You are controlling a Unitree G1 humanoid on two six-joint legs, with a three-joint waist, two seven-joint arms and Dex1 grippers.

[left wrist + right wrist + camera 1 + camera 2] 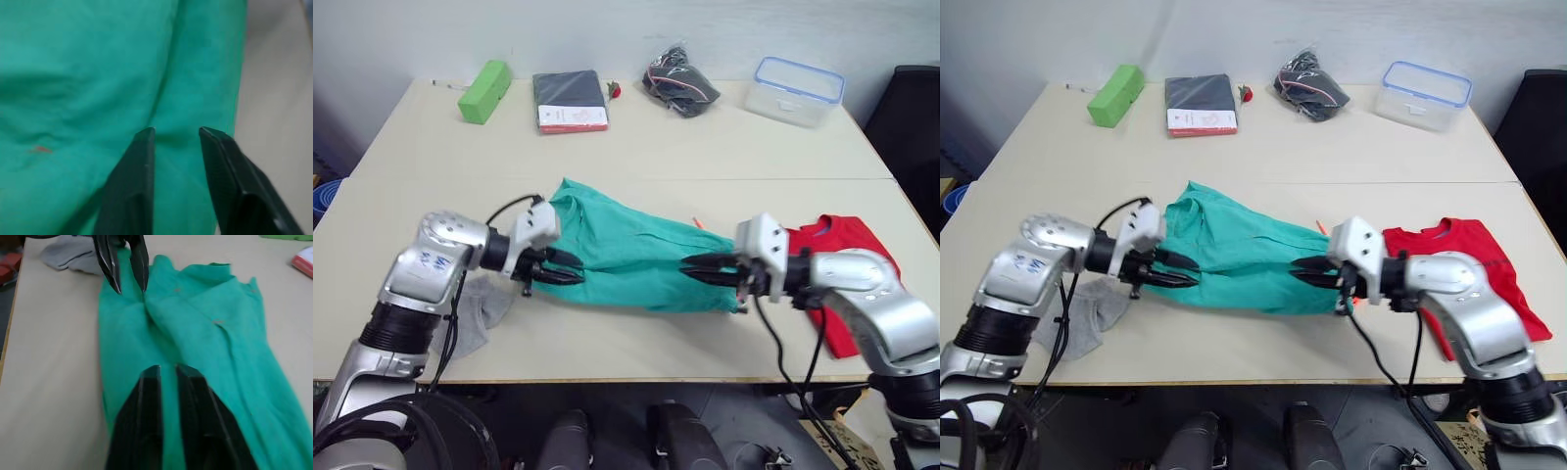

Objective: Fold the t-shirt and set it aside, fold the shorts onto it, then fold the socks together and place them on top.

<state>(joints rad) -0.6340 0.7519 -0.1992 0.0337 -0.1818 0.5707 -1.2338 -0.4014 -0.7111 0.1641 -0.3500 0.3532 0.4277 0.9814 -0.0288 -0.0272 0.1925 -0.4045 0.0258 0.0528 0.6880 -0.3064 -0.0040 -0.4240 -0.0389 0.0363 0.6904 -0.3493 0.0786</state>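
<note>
The shorts point(626, 257) lie spread across the middle of the tabletop point(636, 152), lengthwise between my two grippers. My left gripper point(570, 275) sits low at the shorts' left end, its fingers point(139, 166) spread with a clear gap, resting over the teal fabric near its edge; I cannot tell whether any fabric is caught between them. My right gripper point(693, 266) is at the shorts' right end, over the cloth; its fingers point(149, 401) stand close together with only a narrow slit between, and teal fabric shows in that slit, but it is not pinching the shorts. A bit of orange drawstring point(697, 224) shows at the upper right edge of the shorts.

The t-shirt point(1474, 257) lies flat to the right of the shorts, partly under my right arm. A grey sock point(1087, 313) lies crumpled to the left, under my left arm, just beside the shorts.

Along the far edge, from left to right: a green block point(485, 91), a dark booklet point(570, 100), a black bundle point(679, 84) and a clear box point(798, 90) with a blue rim.
</note>
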